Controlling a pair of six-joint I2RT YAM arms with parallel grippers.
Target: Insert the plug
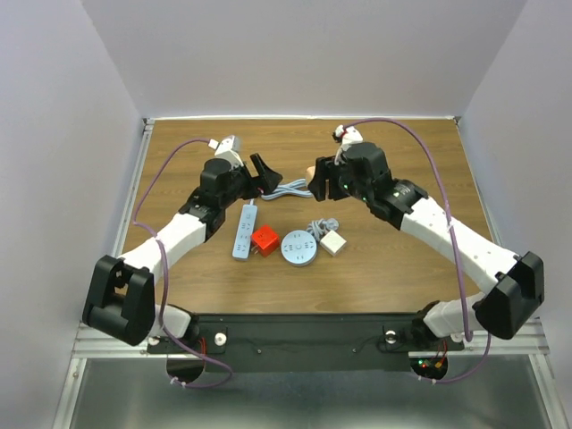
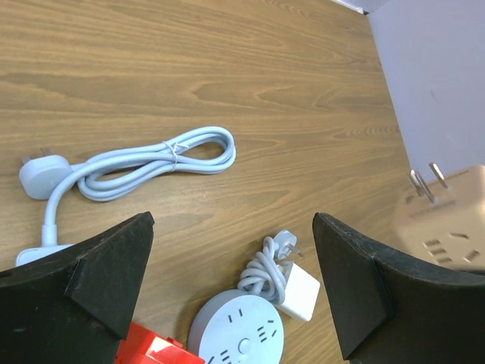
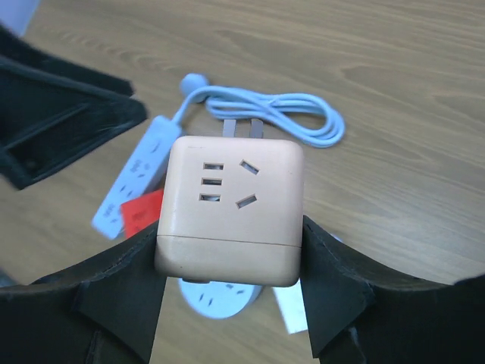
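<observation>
Closest in, my right gripper (image 3: 231, 244) is clamped on the peach cube plug (image 3: 231, 205), which it holds off the table. The plug's prongs (image 3: 242, 129) point out past the fingertips, in line with the fingers. The white power strip (image 3: 136, 178) lies left of those fingers, slanting away. I'd tip the prongs down, square them over one socket and press straight. My left gripper (image 2: 233, 220) hangs spread, holding nothing.
</observation>
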